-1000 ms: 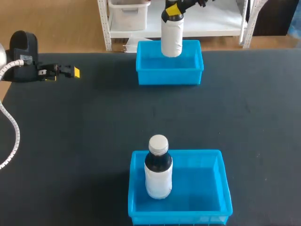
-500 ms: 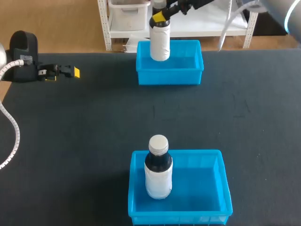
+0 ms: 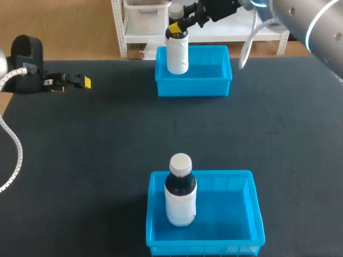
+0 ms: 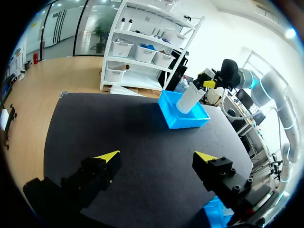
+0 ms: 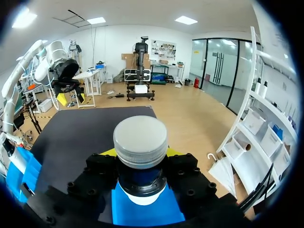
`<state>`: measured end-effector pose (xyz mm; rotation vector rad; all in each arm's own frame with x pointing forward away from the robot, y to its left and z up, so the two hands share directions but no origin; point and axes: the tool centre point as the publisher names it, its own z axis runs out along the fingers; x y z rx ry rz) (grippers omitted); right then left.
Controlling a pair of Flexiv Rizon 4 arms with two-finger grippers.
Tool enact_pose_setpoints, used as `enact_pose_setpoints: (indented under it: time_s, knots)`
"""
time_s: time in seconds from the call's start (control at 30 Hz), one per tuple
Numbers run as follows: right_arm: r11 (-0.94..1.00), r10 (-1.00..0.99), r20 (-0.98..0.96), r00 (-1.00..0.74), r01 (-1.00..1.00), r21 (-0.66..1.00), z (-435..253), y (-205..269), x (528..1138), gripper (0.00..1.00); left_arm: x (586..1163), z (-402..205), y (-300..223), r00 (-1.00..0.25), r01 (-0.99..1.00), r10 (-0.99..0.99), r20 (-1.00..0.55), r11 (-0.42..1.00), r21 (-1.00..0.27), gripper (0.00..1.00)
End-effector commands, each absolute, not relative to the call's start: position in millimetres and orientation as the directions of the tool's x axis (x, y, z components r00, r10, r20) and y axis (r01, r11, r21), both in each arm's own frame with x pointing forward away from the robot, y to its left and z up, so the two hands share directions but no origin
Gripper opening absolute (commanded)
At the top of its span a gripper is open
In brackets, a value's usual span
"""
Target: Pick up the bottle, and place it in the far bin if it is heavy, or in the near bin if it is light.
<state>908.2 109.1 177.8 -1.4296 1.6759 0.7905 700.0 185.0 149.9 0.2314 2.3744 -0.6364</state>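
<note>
My right gripper (image 3: 178,25) is shut on the neck of a bottle (image 3: 177,55) with a white label and grey cap, held slightly tilted at the left end of the far blue bin (image 3: 214,80). Whether its base touches the bin floor I cannot tell. In the right wrist view the cap (image 5: 140,141) sits between the yellow-tipped fingers of my right gripper (image 5: 140,155), with the far bin (image 5: 142,213) beneath. A second bottle (image 3: 180,190) stands upright in the near blue bin (image 3: 241,214). My left gripper (image 3: 80,82) rests open at the table's far left.
In the left wrist view my left gripper (image 4: 156,156) has only dark tabletop ahead of it, with the far bin (image 4: 183,116) and the held bottle (image 4: 189,99) further off. The black table (image 3: 107,139) lies bare between the two bins.
My right gripper has carried the bottle leftward and slightly lower, from the far bin's middle to its left end. The left arm and the near bin's bottle have not moved.
</note>
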Motion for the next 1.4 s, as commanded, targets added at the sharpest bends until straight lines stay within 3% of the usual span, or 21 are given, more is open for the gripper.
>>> enact_pose_setpoints:
  time_s: [0.03, 1.4]
  knots:
    - [0.053, -0.501, -0.862, -0.073, -0.997, 0.054, 173, 112, 932, 0.00, 700, 150, 185, -0.767, 0.321, 0.000, -0.642, 0.866, -0.383, 1.00]
    - [0.070, -0.476, -0.867, -0.144, -0.990, 0.126, 126, 116, 931, 0.00, 700, 150, 185, -0.767, 0.321, 0.000, -0.642, 0.866, -0.383, 1.00]
